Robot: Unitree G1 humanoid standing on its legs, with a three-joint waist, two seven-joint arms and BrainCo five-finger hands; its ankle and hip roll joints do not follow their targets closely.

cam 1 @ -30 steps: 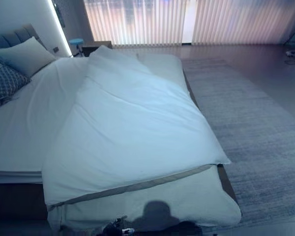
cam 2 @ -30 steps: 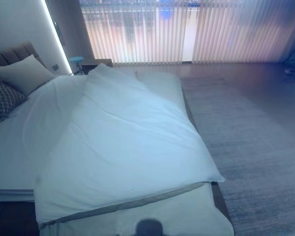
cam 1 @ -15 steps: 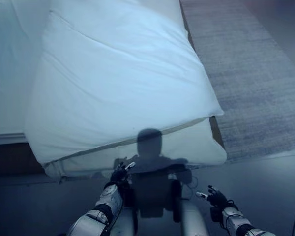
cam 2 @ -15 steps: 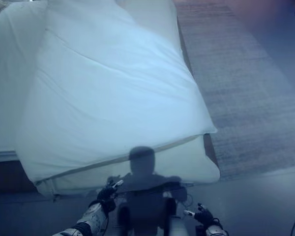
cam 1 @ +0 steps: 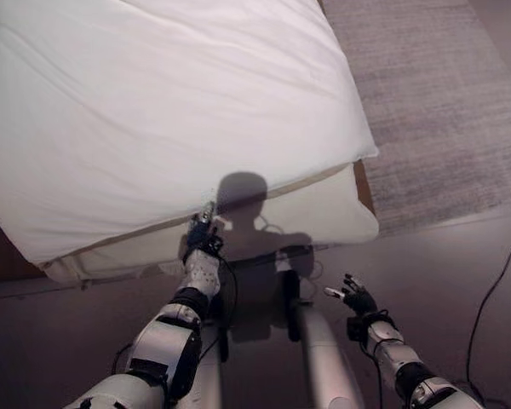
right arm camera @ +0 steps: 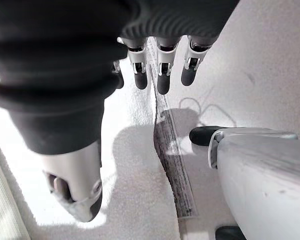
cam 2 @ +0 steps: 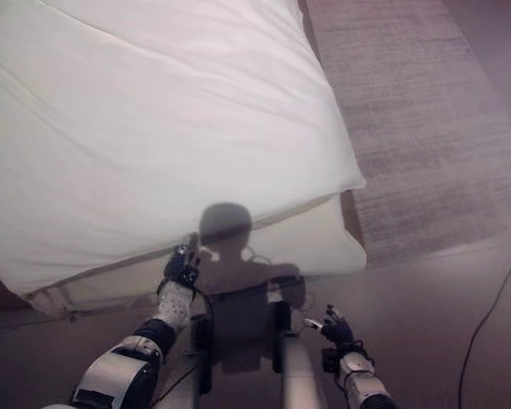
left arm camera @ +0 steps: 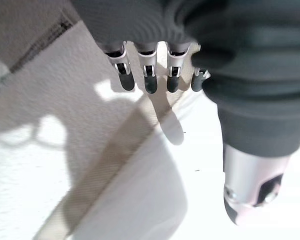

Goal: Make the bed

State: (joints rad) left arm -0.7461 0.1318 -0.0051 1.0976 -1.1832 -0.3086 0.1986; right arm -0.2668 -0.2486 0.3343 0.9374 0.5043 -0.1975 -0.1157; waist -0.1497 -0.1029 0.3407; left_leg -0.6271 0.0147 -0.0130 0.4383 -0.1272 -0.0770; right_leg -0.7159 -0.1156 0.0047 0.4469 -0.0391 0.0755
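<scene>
A white duvet (cam 1: 162, 111) lay spread over the foot of the bed (cam 1: 315, 223), its near edge lying short of the mattress end and marked by a beige band (cam 1: 281, 185) that ran along the fold. Right of the bed a grey rug (cam 1: 426, 102) covered the floor (cam 1: 460, 281), and the duvet's right corner reached just past the mattress side towards the rug.

In the eye views the left hand (cam 1: 203, 239) was raised to the near edge of the duvet, with its fingertips at the beige band. The right hand (cam 1: 354, 299) hung lower, over bare floor and well apart from the bed.

The left wrist view added detail that the eye views lacked: the left hand's fingers (left arm camera: 150, 80) were straight and side by side, the thumb (left arm camera: 250, 190) was held apart from them, and nothing was gripped; past the fingers the beige band (left arm camera: 105, 165) crossed the white cloth diagonally. Contact between fingertips and cloth could not be told from either view.

The right wrist view showed the right hand's fingers (right arm camera: 162, 75) likewise extended and empty, with the thumb (right arm camera: 75, 180) spread away. Beyond them lay the foot of the bed and a dark strip (right arm camera: 170, 160) where the white bedding met the floor.
</scene>
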